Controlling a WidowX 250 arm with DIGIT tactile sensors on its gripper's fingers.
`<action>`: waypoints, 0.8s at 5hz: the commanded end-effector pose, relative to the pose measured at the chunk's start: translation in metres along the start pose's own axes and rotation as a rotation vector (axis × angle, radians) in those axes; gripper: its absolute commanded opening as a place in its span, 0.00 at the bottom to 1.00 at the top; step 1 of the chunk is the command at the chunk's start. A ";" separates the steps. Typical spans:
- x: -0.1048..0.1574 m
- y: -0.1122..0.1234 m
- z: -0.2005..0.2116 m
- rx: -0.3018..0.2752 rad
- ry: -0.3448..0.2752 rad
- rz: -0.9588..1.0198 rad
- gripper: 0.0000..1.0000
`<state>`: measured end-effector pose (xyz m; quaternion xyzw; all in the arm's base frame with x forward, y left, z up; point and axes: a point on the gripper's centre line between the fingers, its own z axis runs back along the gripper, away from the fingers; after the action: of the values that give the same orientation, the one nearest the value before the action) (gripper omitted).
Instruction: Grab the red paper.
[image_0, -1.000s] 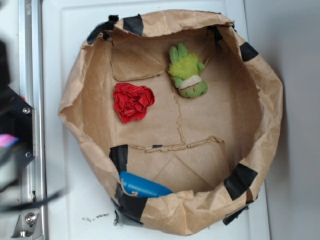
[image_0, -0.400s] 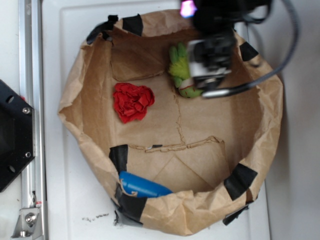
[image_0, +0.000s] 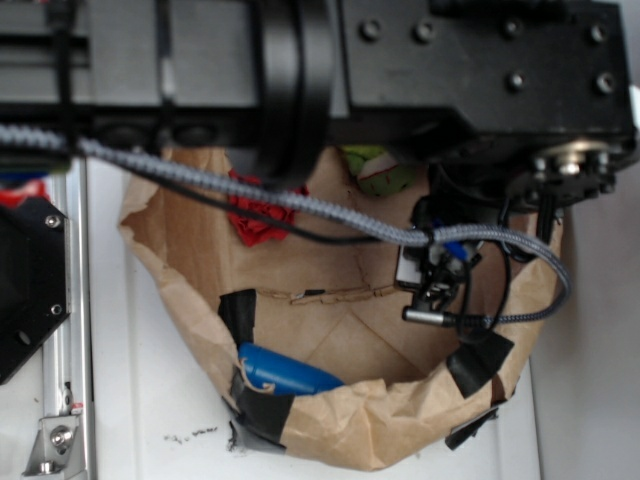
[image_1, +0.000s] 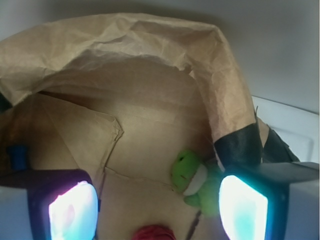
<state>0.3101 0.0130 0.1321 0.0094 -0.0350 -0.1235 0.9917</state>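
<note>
Open end effector (image_1: 155, 207) hovers inside the crumpled brown paper bag (image_1: 150, 45) — bright red crumpled paper (image_1: 152, 233) below it, ungrasped.

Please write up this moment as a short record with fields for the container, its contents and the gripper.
container: crumpled brown paper bag with black tape patches
target: bright red crumpled paper wad, partly hidden by the arm; bottom edge of wrist view
other contents: green fuzzy plush toy; smooth blue object at the bag's near wall
gripper: gripper open, above the bag floor, holding nothing
</note>
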 end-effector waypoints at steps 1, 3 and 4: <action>-0.016 0.010 0.037 -0.002 -0.097 0.063 1.00; -0.044 -0.018 0.043 0.016 -0.066 0.117 1.00; -0.052 -0.029 0.045 0.032 -0.036 0.121 1.00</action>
<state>0.2477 0.0045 0.1578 0.0195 -0.0320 -0.0586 0.9976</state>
